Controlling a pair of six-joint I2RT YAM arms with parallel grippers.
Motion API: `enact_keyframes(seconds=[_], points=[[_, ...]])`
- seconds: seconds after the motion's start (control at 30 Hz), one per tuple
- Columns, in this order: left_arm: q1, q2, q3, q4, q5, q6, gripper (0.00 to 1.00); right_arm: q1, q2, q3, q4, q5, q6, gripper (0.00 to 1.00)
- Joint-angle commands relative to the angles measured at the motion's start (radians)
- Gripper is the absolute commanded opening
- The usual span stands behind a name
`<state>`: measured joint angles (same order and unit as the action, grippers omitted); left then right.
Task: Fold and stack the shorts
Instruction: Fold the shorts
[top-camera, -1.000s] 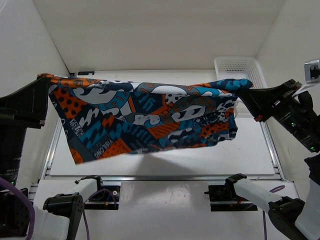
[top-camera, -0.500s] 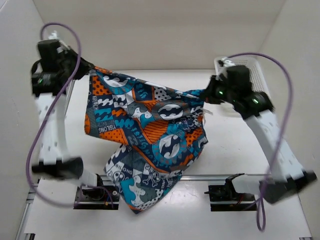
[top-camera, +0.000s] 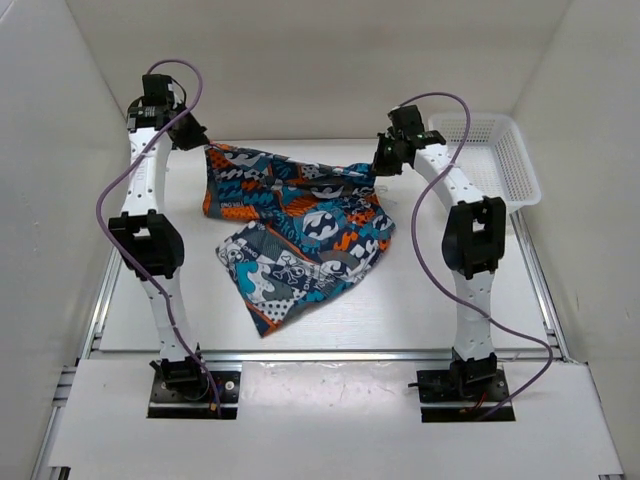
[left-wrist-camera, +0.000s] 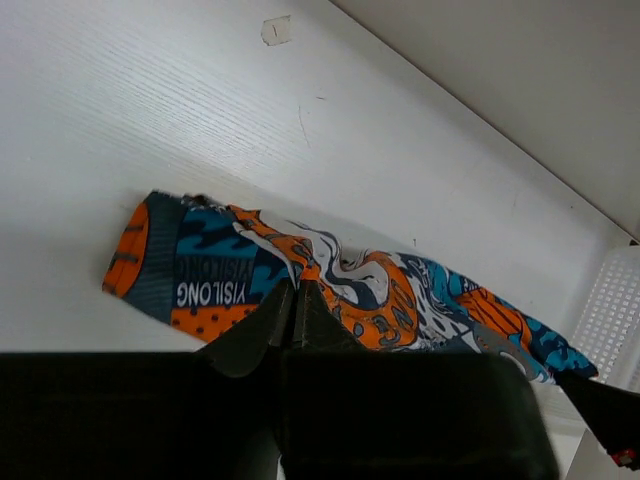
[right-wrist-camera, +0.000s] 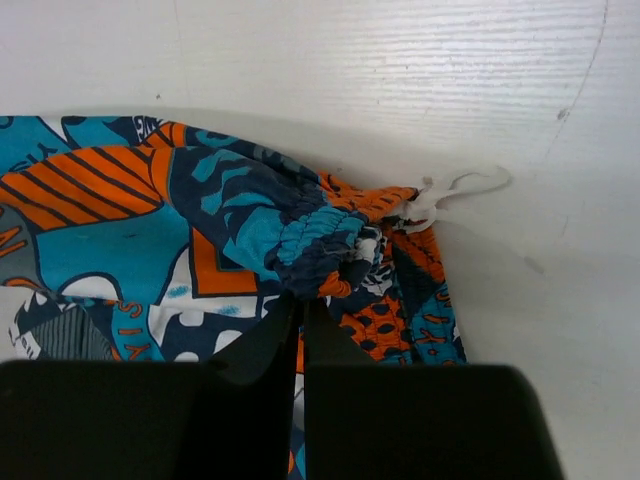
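Looking down from above, the shorts (top-camera: 300, 230) lie on the far half of the white table (top-camera: 350, 320), held at their far edge between the two raised arms. The left gripper (top-camera: 203, 141) holds the far-left corner of the cloth, and the right gripper (top-camera: 383, 163) holds the opposite corner near the middle of the table's far side. Both grippers are small and dark from this height, so their fingertips cannot be made out. From the held edge the printed cloth spreads toward the near side and narrows to a point. Folds hide its legs and hems, and it is unclear whether the held edge touches the table. A white mesh basket (top-camera: 500, 160) sits at the far right, apart from the shorts.

The left wrist camera shows its two dark fingers (left-wrist-camera: 255, 335) pressed together on the cloth's edge, beside a patch reading YISILONG. The black gripper body fills the lower half of this view and hides whatever is below it. The basket is cut off at the right edge. A dark shape (left-wrist-camera: 605, 410) with a red spot, also cut off in the lower right corner, cannot be identified.

The right wrist camera shows its fingers (right-wrist-camera: 265, 345) closed tight on the gathered elastic waistband. A white drawstring (right-wrist-camera: 450, 192) pokes out onto the table. Again the gripper body blocks the bottom of the view.
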<state>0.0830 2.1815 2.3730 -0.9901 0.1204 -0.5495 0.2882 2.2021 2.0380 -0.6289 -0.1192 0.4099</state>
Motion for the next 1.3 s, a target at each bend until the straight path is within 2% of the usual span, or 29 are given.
enact_keyframes(seconds=[0.0,0.13,0.27,0.3,0.37,0.4,0.5,0.6,0.83,1.03,1.1,1.17,1.2,1.23,1.27], points=[[0.023,-0.057,0.062,0.039,-0.022,0.025,0.11,-0.029,0.011,0.110,-0.043,-0.020,0.003,0.00],[-0.017,-0.188,-0.104,0.039,-0.004,0.045,0.11,-0.029,-0.047,0.023,-0.043,-0.030,0.003,0.00],[-0.087,-0.455,-0.351,0.039,-0.004,0.045,0.11,-0.049,-0.163,-0.149,-0.019,-0.040,-0.006,0.00],[-0.101,-0.503,-0.465,0.039,-0.004,0.045,0.11,-0.049,-0.214,-0.186,-0.005,-0.040,-0.006,0.00],[-0.126,-0.595,-0.585,0.039,-0.015,0.045,0.11,-0.060,-0.264,-0.287,0.007,-0.040,-0.006,0.00],[-0.146,-0.682,-0.707,0.039,-0.015,0.024,0.11,-0.060,-0.310,-0.320,0.017,-0.040,-0.006,0.00],[-0.189,-0.846,-0.939,0.050,-0.002,-0.030,0.11,-0.060,-0.402,-0.445,0.028,-0.040,0.003,0.00],[-0.247,-0.986,-1.108,0.050,-0.022,-0.098,0.11,-0.060,-0.488,-0.571,0.047,-0.031,0.003,0.00],[-0.360,-1.203,-1.397,0.031,-0.013,-0.229,0.11,-0.060,-0.706,-0.835,0.057,0.067,0.021,0.00],[-0.417,-1.270,-1.560,0.011,-0.013,-0.293,0.11,-0.060,-0.763,-0.990,0.057,0.121,0.012,0.00],[-0.426,-1.270,-1.586,0.002,0.031,-0.293,0.11,-0.060,-0.751,-1.009,0.083,0.145,0.023,0.00],[-0.437,-1.279,-1.620,0.002,0.065,-0.305,0.11,-0.060,-0.736,-1.009,0.083,0.186,0.023,0.05],[-0.437,-1.290,-1.620,-0.008,0.076,-0.305,0.12,-0.060,-0.722,-1.009,0.083,0.187,0.032,0.12],[-0.448,-1.299,-1.632,-0.018,0.076,-0.305,0.16,-0.060,-0.722,-1.000,0.083,0.187,0.032,0.22],[-0.457,-1.299,-1.632,-0.030,0.076,-0.305,0.22,-0.060,-0.722,-1.000,0.083,0.187,0.043,0.53]])
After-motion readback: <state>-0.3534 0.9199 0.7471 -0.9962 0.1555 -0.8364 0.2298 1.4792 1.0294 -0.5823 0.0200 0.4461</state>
